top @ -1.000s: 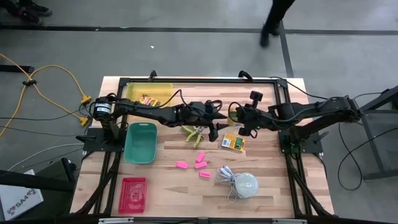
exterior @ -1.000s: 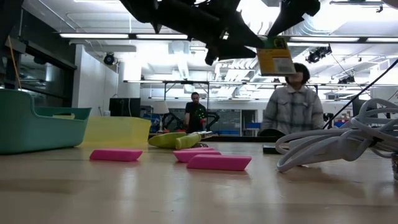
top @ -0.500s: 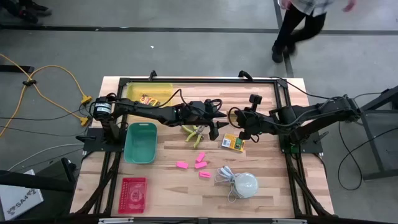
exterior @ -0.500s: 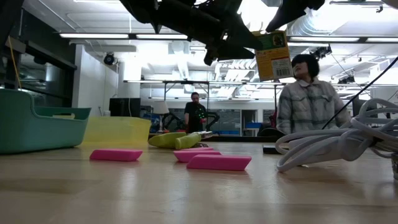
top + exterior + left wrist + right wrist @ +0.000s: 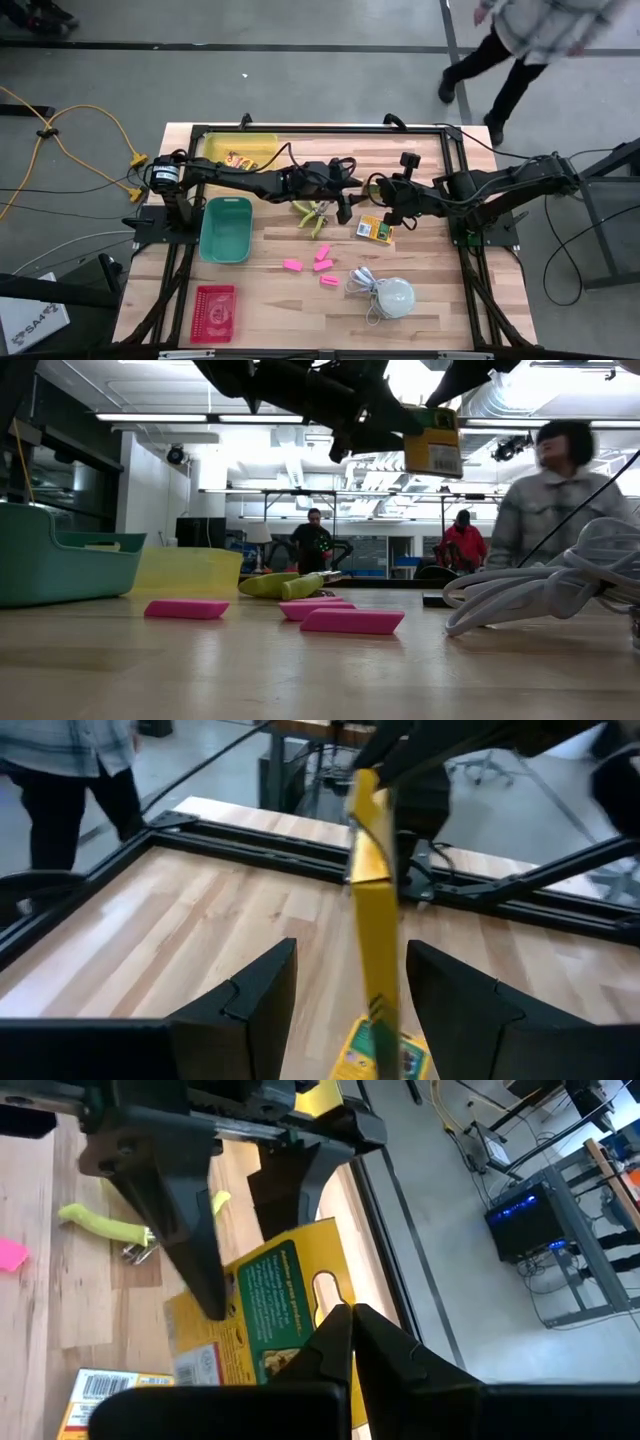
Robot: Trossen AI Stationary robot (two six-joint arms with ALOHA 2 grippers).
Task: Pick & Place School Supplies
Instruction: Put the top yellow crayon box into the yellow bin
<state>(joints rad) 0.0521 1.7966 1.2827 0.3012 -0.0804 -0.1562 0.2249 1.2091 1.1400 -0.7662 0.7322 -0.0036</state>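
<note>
A flat yellow-and-green box (image 5: 433,445) hangs in the air with my right gripper (image 5: 345,1315) shut on it. My left gripper (image 5: 350,948) is open. One of its fingers stands on each side of the hanging box (image 5: 375,910), with a gap on both sides. A second such box (image 5: 376,230) lies flat on the table below. The lime-green-handled scissors (image 5: 312,215) lie just left of the grippers. Several pink erasers (image 5: 322,262) lie nearer the front edge. My right gripper pinches the box's top end beside the hang hole (image 5: 322,1295) between its two fingertips. The fingers slant down from the table's right side. The box hangs upright below them, clear of the table.
A yellow bin (image 5: 240,148) stands at the far left, a teal bin (image 5: 226,228) in front of it and a red basket (image 5: 213,312) at the near left. A white dome with a coiled cord (image 5: 390,295) lies near the front. People move about beyond the far edge.
The box hanging from my right gripper has twisted and tilted, then swung back, and now hangs straighter. A person has walked past behind the table.
</note>
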